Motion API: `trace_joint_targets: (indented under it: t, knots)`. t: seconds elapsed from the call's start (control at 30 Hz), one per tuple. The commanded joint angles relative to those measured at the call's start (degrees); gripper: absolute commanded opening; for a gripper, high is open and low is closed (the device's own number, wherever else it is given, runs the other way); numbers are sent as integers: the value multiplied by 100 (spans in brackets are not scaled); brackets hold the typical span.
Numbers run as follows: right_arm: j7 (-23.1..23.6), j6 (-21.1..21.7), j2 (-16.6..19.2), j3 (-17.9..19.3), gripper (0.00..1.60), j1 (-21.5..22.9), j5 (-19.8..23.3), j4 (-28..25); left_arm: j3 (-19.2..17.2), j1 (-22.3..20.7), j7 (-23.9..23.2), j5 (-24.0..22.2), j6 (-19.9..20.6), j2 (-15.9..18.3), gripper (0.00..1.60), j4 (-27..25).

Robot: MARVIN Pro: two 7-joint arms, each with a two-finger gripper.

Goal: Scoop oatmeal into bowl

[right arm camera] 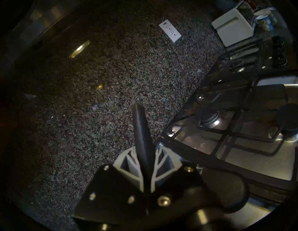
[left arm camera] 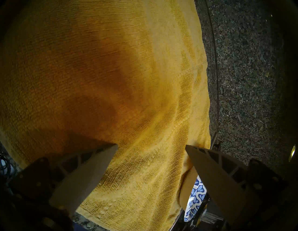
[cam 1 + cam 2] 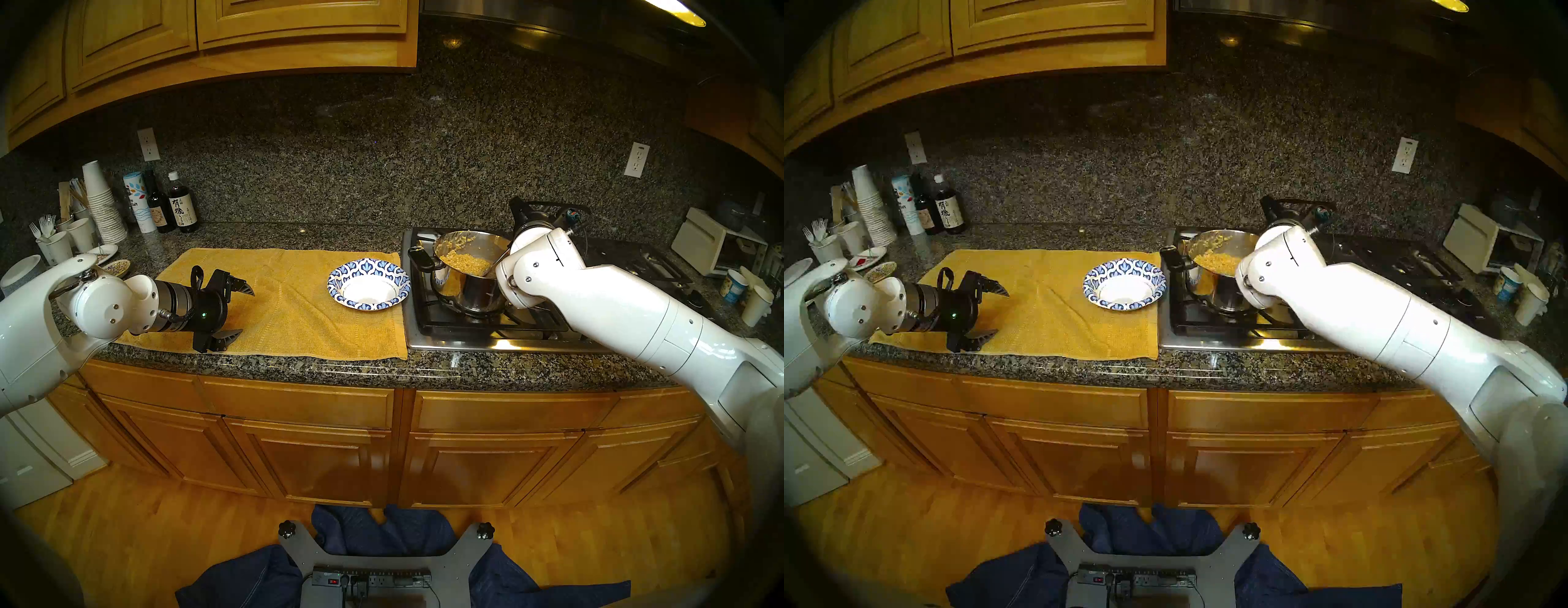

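Granite counter (image 3: 297, 369) runs across, stove (image 3: 488, 335) on the right, yellow towel (image 3: 297, 305) spread left of it.

Steel pot (image 3: 475, 293) sits on the near-left burner, standing upright — the oatmeal (image 3: 464, 260) is inside it, a lumpy tan mass piled on the bottom, smears up the far wall. Looks moist and clumpy, so likely sticky: it should hold on a spoon in lumps, and may cling instead of sliding off cleanly.

The bowl (image 3: 368, 283) rests on the towel's right end, just beside the stove edge, centre white and empty. It reads as paper — light, soft-rimmed, easy to shove or tip; best not gripped at all, just loaded from above.

Right gripper (image 1: 146, 154) is clamped tight on a dark tapered handle (image 1: 140, 125), near level above the stove by the pot; a thin metal shaft (image 3: 502, 257) shows at the pot rim, spoon end hidden by the arm. Handle is stiff, smooth, could twist under load.

Left gripper (image 3: 237, 310) hovers over the towel's left part, jaws spread wide, holding nothing, well apart from the bowl.
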Motion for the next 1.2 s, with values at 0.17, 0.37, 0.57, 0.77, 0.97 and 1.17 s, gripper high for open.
trace_joint_targets:
  t: [0.17, 0.37, 0.57, 0.77, 0.97, 1.17]
  knots:
    - [-3, -103, -62, 260, 0, 446, -159, 9, -9, -12, 1, 5, -2, -10, 160, 9]
    - [-45, -166, -50, 299, 0, 462, -122, 5, -9, -12, 1, 5, -2, -10, 160, 9]
    - [-40, -302, 131, 356, 0, 416, -109, -182, -9, -12, 1, 5, -2, -10, 160, 9]
    - [-36, -382, 341, 385, 0, 377, -101, -451, -9, -12, 2, 5, -3, -10, 160, 9]
    - [-58, -485, 605, 403, 0, 272, -31, -731, -9, -13, 3, 5, -2, -11, 160, 10]
    - [-96, -633, 821, 362, 0, 129, 23, -946, -8, -15, 5, 5, -2, -13, 160, 11]
